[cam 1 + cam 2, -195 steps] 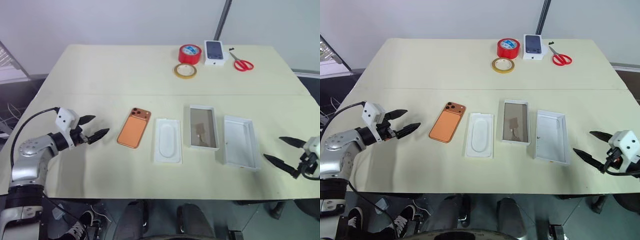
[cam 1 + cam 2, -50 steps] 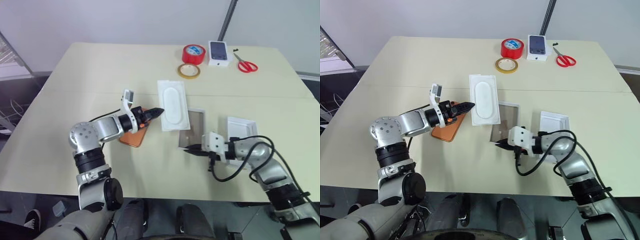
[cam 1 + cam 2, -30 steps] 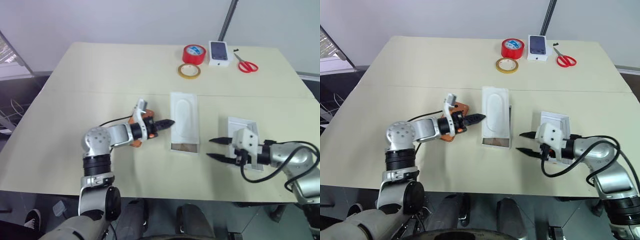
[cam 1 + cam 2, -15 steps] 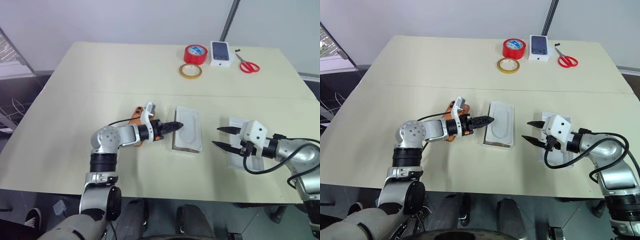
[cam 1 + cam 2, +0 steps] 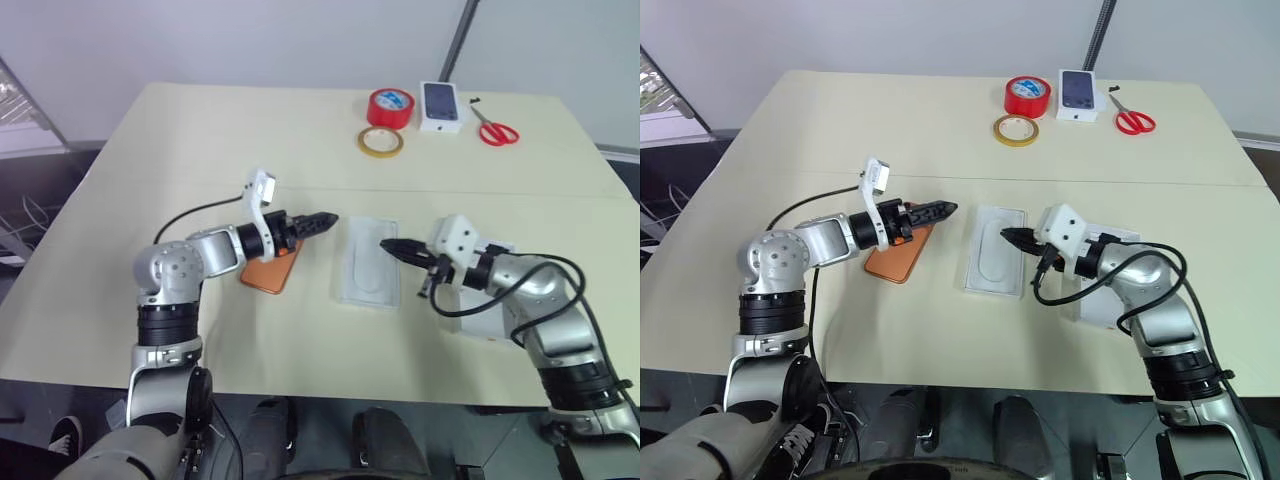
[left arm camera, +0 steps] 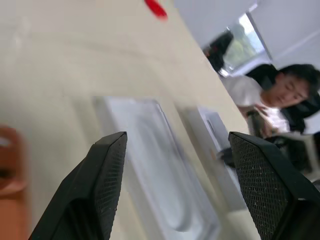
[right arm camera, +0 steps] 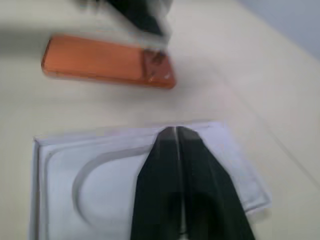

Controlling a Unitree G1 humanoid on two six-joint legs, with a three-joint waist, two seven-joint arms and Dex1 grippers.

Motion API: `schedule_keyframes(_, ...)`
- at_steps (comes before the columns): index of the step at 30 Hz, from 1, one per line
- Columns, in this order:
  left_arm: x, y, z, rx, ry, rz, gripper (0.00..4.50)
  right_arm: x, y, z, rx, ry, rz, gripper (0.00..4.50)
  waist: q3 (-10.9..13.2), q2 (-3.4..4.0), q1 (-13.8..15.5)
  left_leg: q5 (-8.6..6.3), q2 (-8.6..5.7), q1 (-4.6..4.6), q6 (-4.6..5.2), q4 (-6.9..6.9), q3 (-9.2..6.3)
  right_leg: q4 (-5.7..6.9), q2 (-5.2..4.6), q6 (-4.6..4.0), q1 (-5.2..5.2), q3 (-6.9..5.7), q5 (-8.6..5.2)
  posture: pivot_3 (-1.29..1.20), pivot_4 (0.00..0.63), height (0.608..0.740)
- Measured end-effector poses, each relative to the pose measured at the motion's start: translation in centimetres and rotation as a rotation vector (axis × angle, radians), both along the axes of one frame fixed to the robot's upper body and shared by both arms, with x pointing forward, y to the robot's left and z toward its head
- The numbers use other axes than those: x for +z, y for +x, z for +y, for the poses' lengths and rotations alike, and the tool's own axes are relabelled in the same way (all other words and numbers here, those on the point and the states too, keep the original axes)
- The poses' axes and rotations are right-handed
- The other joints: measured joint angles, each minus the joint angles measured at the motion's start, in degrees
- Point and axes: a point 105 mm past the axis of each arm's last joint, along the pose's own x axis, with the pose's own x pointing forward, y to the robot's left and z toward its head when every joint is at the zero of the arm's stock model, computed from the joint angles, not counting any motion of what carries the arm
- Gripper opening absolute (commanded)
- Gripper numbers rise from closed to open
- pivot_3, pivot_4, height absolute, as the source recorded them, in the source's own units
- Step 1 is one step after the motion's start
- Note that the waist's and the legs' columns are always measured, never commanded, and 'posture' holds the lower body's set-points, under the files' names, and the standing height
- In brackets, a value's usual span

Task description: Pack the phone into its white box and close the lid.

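The copper-orange phone (image 5: pixel 268 270) lies camera side up on the table, left of centre. To its right a flat white insert with an oval recess (image 5: pixel 366 265) lies on the white box, hiding the box's floor. My left gripper (image 5: pixel 325 218) hovers open above the gap between phone and insert, nothing between its fingers (image 6: pixel 107 170). My right gripper (image 5: pixel 385 243) is shut, its tips over the insert's far right edge (image 7: pixel 175 131); whether they touch it I cannot tell. The lid (image 5: pixel 485 322) lies to the right, partly under my right arm.
At the table's far edge stand a red tape roll (image 5: pixel 390 105), a yellow tape ring (image 5: pixel 381 141), a small white box with a phone picture (image 5: pixel 442 105) and red scissors (image 5: pixel 494 131). A person (image 6: pixel 280 95) sits beyond the table.
The left gripper opened, let go of the insert and drew back to the left and up. The right gripper shut and moved left to the insert. The insert now lies flat over the box.
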Motion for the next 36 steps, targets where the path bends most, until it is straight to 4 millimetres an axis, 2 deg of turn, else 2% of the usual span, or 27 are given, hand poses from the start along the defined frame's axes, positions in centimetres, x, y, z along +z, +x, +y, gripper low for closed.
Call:
schedule_keyframes(4, -1.8, -0.3, 2.8, 0.082, 0.21, -0.186, 3.44, -3.0, 1.5, 0.5, -0.012, -0.195, -0.027, 0.04, 0.01, 0.05, -0.4, 0.0, 0.0, 0.0, -0.01, -0.08, 0.05, 0.02, -0.01, -0.03, -0.12, 0.07, -0.01, 0.0, 0.15, 0.728)
schedule_keyframes(6, -2.3, -0.4, 3.6, 0.111, 0.246, -0.252, 3.44, -3.2, 2.4, 0.6, -0.014, -0.251, -0.066, 0.04, 0.03, 0.05, -0.4, 0.0, 0.01, -0.04, 0.0, -0.1, 0.04, 0.02, -0.01, -0.03, -0.17, 0.07, -0.01, 0.0, 0.15, 0.728)
schedule_keyframes(9, -1.4, 0.1, 5.1, 0.162, 0.213, -0.316, 3.44, -3.2, 2.9, 1.3, 0.012, -0.276, -0.092, 0.04, 0.04, 0.02, -0.13, -0.07, 0.03, -0.05, 0.12, -0.08, -0.01, 0.01, -0.04, -0.03, -0.15, 0.04, -0.01, 0.0, 0.15, 0.728)
schedule_keyframes(12, -1.8, 0.5, 7.0, 0.205, 0.243, -0.296, 3.44, -3.6, 2.2, 2.1, 0.082, -0.286, -0.088, 0.04, 0.04, 0.03, -0.25, -0.15, 0.03, -0.03, 0.25, -0.09, -0.01, 0.02, -0.04, -0.03, -0.13, 0.03, 0.0, 0.0, 0.15, 0.728)
schedule_keyframes(16, -3.8, 0.8, 9.5, 0.243, 0.28, -0.143, 3.44, -3.9, 1.1, 2.7, 0.171, -0.3, -0.06, 0.04, 0.04, 0.03, -0.58, -0.18, 0.03, -0.02, 0.32, -0.08, -0.04, 0.06, -0.03, -0.02, -0.13, 0.02, 0.0, 0.0, 0.15, 0.728)
schedule_keyframes(21, -2.7, 1.4, 10.2, 0.253, 0.251, -0.116, 3.44, -3.9, -0.3, 1.7, 0.245, -0.329, -0.001, 0.04, 0.04, 0.02, -0.18, -0.19, 0.03, -0.03, 0.33, -0.07, -0.06, 0.05, -0.05, -0.02, -0.11, 0.0, 0.0, 0.0, 0.15, 0.728)
schedule_keyframes(24, -2.2, 1.7, 10.6, 0.257, 0.23, -0.108, 3.44, -4.1, -1.8, 2.2, 0.308, -0.306, 0.04, 0.04, 0.03, 0.02, -0.38, -0.2, 0.03, -0.03, 0.33, -0.08, -0.06, 0.05, -0.06, -0.02, -0.12, 0.0, 0.0, 0.0, 0.15, 0.728)
schedule_keyframes(29, -2.4, 2.1, 10.8, 0.264, 0.218, -0.072, 3.44, -4.1, -2.3, 2.5, 0.33, -0.28, 0.065, 0.04, 0.04, 0.03, -0.69, -0.19, 0.04, -0.04, 0.33, -0.1, -0.06, 0.07, -0.05, -0.02, -0.16, 0.0, 0.0, 0.0, 0.15, 0.728)
schedule_keyframes(31, -2.6, 2.1, 11.0, 0.26, 0.214, -0.031, 3.44, -4.0, -2.1, 2.7, 0.319, -0.273, 0.042, 0.04, 0.05, 0.01, -0.9, -0.19, 0.04, -0.05, 0.33, -0.1, -0.06, 0.07, -0.05, -0.01, -0.17, 0.0, 0.0, 0.0, 0.15, 0.728)
schedule_keyframes(34, -2.9, 2.0, 10.9, 0.237, 0.194, 0.032, 3.44, -3.5, -0.4, 2.3, 0.249, -0.292, -0.029, 0.04, 0.05, 0.02, -1.32, -0.19, 0.03, -0.05, 0.32, -0.09, -0.05, 0.08, -0.05, -0.01, -0.18, 0.0, 0.0, 0.0, 0.15, 0.728)
schedule_keyframes(36, -3.0, 1.9, 11.0, 0.229, 0.193, 0.065, 3.44, -3.2, 0.0, 2.2, 0.235, -0.278, -0.025, 0.04, 0.06, 0.01, -1.32, -0.16, 0.04, -0.06, 0.27, -0.14, -0.05, 0.08, -0.03, -0.01, -0.21, 0.0, 0.0, 0.0, 0.15, 0.728)
